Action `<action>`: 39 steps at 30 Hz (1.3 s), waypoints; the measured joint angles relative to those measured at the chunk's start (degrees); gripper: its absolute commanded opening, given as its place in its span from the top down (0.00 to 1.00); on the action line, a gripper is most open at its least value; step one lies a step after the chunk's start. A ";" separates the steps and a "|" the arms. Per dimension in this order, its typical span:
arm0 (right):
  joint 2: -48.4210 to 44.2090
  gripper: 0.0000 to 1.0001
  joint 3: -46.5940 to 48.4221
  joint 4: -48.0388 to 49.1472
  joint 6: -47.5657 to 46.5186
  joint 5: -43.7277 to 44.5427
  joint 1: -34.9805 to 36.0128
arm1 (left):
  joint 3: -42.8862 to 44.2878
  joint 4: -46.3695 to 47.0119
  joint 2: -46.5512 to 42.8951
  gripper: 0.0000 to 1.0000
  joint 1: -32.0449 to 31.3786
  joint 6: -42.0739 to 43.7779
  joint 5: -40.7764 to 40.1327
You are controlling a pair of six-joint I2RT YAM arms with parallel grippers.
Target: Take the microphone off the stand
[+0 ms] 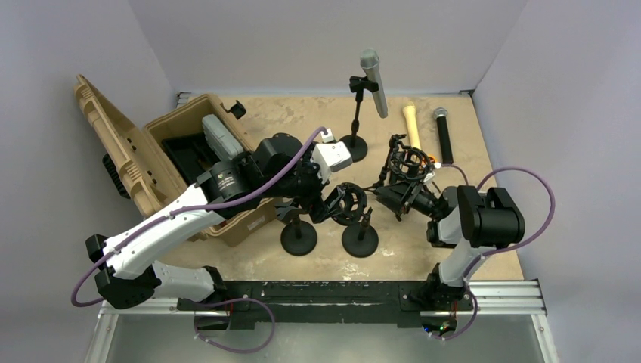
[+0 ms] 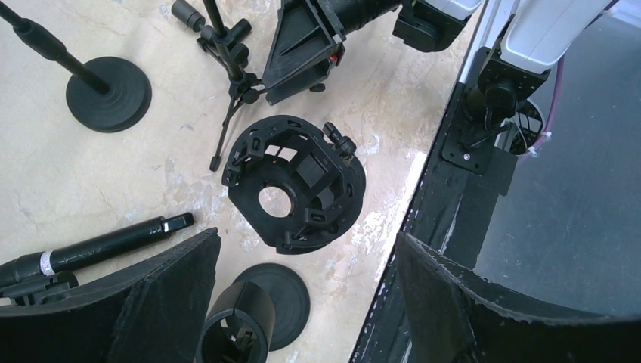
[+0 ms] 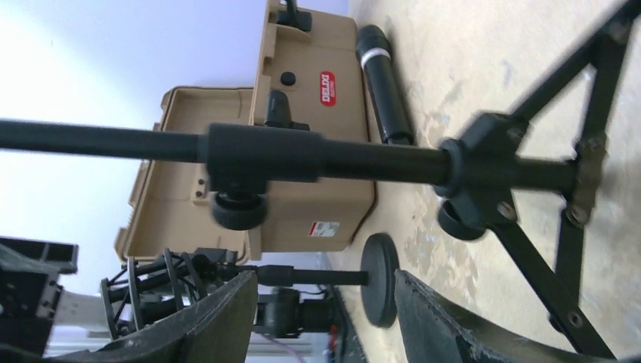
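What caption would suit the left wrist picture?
Left gripper, jaws open, hovers over a black shock mount on the table.

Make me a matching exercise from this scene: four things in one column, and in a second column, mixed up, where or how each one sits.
1. grey microphone
2. black microphone
3. tan case
4. left gripper

A. lid open, at the left
B. lying flat at the far right
C. open, hovering over a shock mount
D. clipped in the tall stand at the back

Pairs: 1-D, 2-B, 3-A, 4-C.
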 measured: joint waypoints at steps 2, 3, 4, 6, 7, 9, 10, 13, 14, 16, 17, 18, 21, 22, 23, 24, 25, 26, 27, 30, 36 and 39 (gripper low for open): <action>2.69 0.35 0.11 0.48 3.76 0.17 0.00 | -0.09 0.00 0.00 0.16 0.00 0.04 -0.11; 3.96 0.35 0.11 0.55 5.68 0.26 0.00 | -0.24 0.02 -0.02 0.16 0.00 0.07 -0.15; 5.05 0.35 0.13 0.66 7.43 0.42 0.00 | -0.35 -0.02 -0.04 0.16 0.00 0.09 -0.20; 6.73 0.35 0.24 0.76 10.49 0.96 0.00 | -0.55 -0.02 -0.04 0.16 0.00 0.11 -0.20; 7.13 0.35 0.35 0.81 11.52 1.27 0.00 | -0.59 -0.04 -0.04 0.16 0.00 0.11 -0.20; 7.50 0.34 0.83 0.81 13.92 1.42 0.00 | -0.68 -0.04 -0.07 0.16 0.00 0.11 -0.22; 7.37 0.34 1.20 0.83 14.84 1.49 0.00 | -0.68 -0.02 -0.07 0.16 0.00 0.11 -0.22; 5.77 0.32 2.75 0.85 15.23 1.75 0.00 | -0.68 -0.02 -0.20 0.16 0.00 0.11 -0.24; 4.55 0.31 3.28 0.70 14.47 1.81 0.00 | -0.68 -0.02 -0.28 0.16 0.00 0.11 -0.22; 0.26 0.30 4.72 0.46 11.56 2.69 0.00 | -0.68 -0.02 -0.52 0.16 0.00 0.11 -0.26; -2.21 0.30 5.88 0.50 9.70 3.15 0.00 | -0.68 -0.02 -0.66 0.16 -0.02 0.11 -0.31; -4.02 0.31 6.91 0.68 8.33 3.21 0.00 | -0.68 -0.02 -0.74 0.16 -0.02 0.11 -0.35; -7.04 0.33 9.22 0.07 4.22 4.63 0.04 | -0.68 -0.02 -1.01 0.16 -0.13 0.11 -0.44; -6.91 0.33 9.62 0.00 3.69 4.87 0.04 | -0.68 -0.02 -1.05 0.16 -0.22 0.11 -0.44; -6.54 0.34 9.73 -0.15 3.34 5.22 0.04 | -0.68 -0.02 -1.09 0.16 -0.24 0.11 -0.42; -6.05 0.35 9.66 -0.11 3.30 5.42 0.04 | -0.68 -0.02 -1.14 0.16 -0.26 0.11 -0.42; -5.44 0.36 9.62 -0.17 3.26 5.62 0.04 | -0.68 -0.02 -1.14 0.16 -0.26 0.11 -0.44; -4.72 0.37 9.53 -0.35 3.21 5.81 0.04 | -0.68 -0.02 -1.14 0.16 -0.26 0.11 -0.44; -4.17 0.38 9.49 -0.57 3.13 5.86 0.04 | -0.68 -0.02 -1.14 0.16 -0.26 0.11 -0.44; -3.78 0.44 9.42 -1.40 2.51 6.19 0.04 | -0.68 -0.02 -1.14 0.16 -0.26 0.11 -0.46; -3.72 0.56 9.42 -2.69 1.14 7.58 0.07 | -0.68 -0.02 -1.14 0.16 -0.26 0.11 -0.44; -3.37 0.64 9.42 -4.13 0.26 8.26 0.07 | -0.68 -0.02 -1.14 0.16 -0.26 0.11 -0.46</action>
